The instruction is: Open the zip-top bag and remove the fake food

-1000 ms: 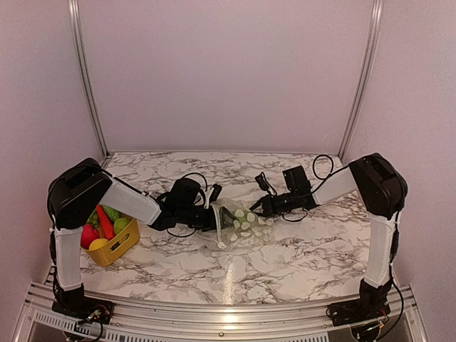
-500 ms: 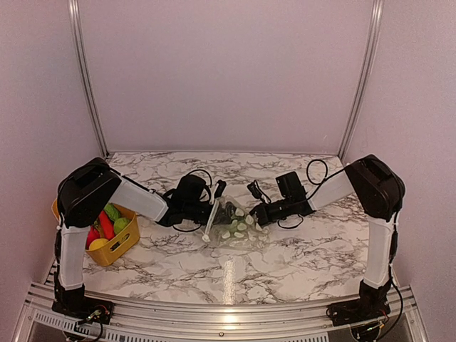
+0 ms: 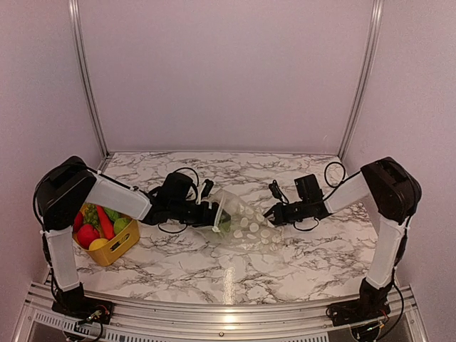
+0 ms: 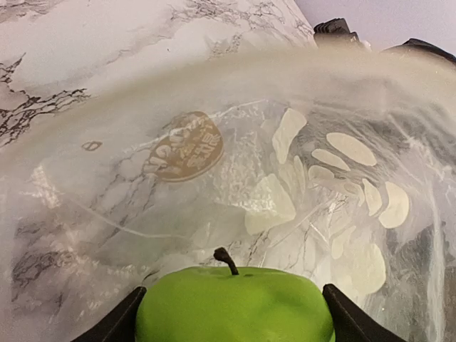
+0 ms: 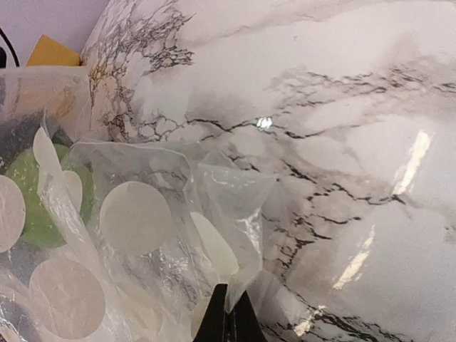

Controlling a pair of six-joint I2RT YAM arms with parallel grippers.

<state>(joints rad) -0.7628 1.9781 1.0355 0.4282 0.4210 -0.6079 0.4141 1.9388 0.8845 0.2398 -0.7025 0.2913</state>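
The big marble worktop (image 3: 299, 267) fills the floor of the booth. Two arms reach in over it from the sides. The left arm (image 3: 114, 196) comes from the left and the right arm (image 3: 356, 189) comes from the right. They meet near the middle.

Between them is the zip-top bag (image 3: 249, 226). It is clear and crinkly, with pale round dots on it. It is stretched out low over the middle of the worktop, with its open mouth toward the left arm. I cannot tell if all of it touches the worktop.

The yellow basket (image 3: 122, 249) sits at the left edge, beside the left arm and well apart from the bag. Some of the fake food (image 3: 89, 235) is piled in it: red, orange, green and yellow pieces.

One more piece, a green apple (image 4: 235, 306) with a little brown stem, is just inside the mouth of the bag. It shows green through the dotted plastic in the right wrist view.

The left end effector (image 3: 212, 214) is at the bag's mouth. Its two dark fingers (image 4: 117, 322) are clamped on the sides of the apple.

The right end effector (image 5: 229, 319) is at the other end of the bag. Its fingers are pressed together, pinching a fold of the plastic.
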